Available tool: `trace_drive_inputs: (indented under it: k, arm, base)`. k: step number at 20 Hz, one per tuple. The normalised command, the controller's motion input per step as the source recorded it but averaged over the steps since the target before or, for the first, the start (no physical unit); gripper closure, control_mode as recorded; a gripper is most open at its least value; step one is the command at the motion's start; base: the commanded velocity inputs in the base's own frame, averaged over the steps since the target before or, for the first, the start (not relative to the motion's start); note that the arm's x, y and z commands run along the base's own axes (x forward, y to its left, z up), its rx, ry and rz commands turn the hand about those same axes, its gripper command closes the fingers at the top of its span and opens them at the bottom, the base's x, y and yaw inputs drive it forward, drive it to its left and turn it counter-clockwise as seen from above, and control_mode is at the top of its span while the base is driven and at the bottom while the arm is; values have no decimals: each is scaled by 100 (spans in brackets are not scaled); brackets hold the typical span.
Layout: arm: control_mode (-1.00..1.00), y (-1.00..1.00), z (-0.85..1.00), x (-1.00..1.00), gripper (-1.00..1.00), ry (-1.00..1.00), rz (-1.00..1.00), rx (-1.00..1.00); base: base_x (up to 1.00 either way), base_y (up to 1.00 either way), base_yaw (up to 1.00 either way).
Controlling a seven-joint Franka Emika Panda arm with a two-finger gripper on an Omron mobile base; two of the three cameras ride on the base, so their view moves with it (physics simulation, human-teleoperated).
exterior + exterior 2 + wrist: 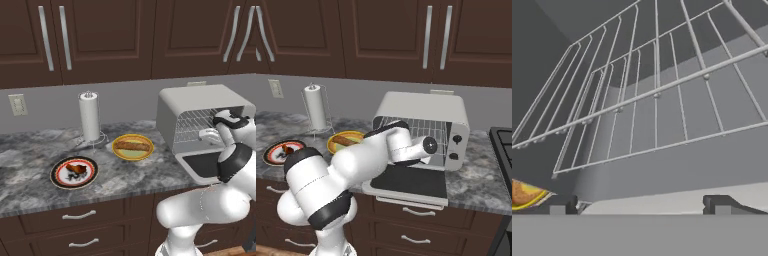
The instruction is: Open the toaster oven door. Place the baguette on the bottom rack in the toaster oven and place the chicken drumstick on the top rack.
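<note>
The toaster oven door (pixel 411 184) lies folded down flat in front of the toaster oven (pixel 423 107), so the opening step is judged complete. The gripper (pixel 639 204) sits at the oven mouth with its fingertips (pixel 559 204) spread wide and nothing between them, facing the wire racks (pixel 657 95).

The step in hand is judged to be fetching the baguette (pixel 134 146). It lies on a yellow plate (pixel 120 151) on the counter (pixel 30 150), left of the oven. The chicken drumstick (pixel 76 169) rests on a red-rimmed plate (pixel 56 176), further left and nearer.

Procedure:
- Withdraw the hand clear of the lowered door before swinging left.
- Approach the loaf from above, jaws across its narrow width, near mid-length for balance.
- Avoid the paper towel holder (pixel 89 116) behind the plates.
</note>
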Motion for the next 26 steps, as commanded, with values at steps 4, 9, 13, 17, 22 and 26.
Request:
trace_drive_inputs:
  k: [4, 9, 13, 17, 22, 26]
  arm:
    - [-100, 0, -4, 13, -100, 1, -2, 7]
    - [-100, 4, -18, 8, -100, 0, 0, 1]
    - [-100, 1, -10, 11, -100, 0, 0, 1]
    - [-100, 0, -8, 10, -100, 0, 0, 3]
    - [-100, 0, -9, 9, -100, -2, 0, 7]
    - [-100, 0, -9, 21, -100, 0, -1, 5]
  base:
    - [0, 0, 0]
    - [0, 0, 0]
    - [0, 0, 0]
    - [0, 0, 0]
    - [0, 0, 0]
    - [0, 0, 0]
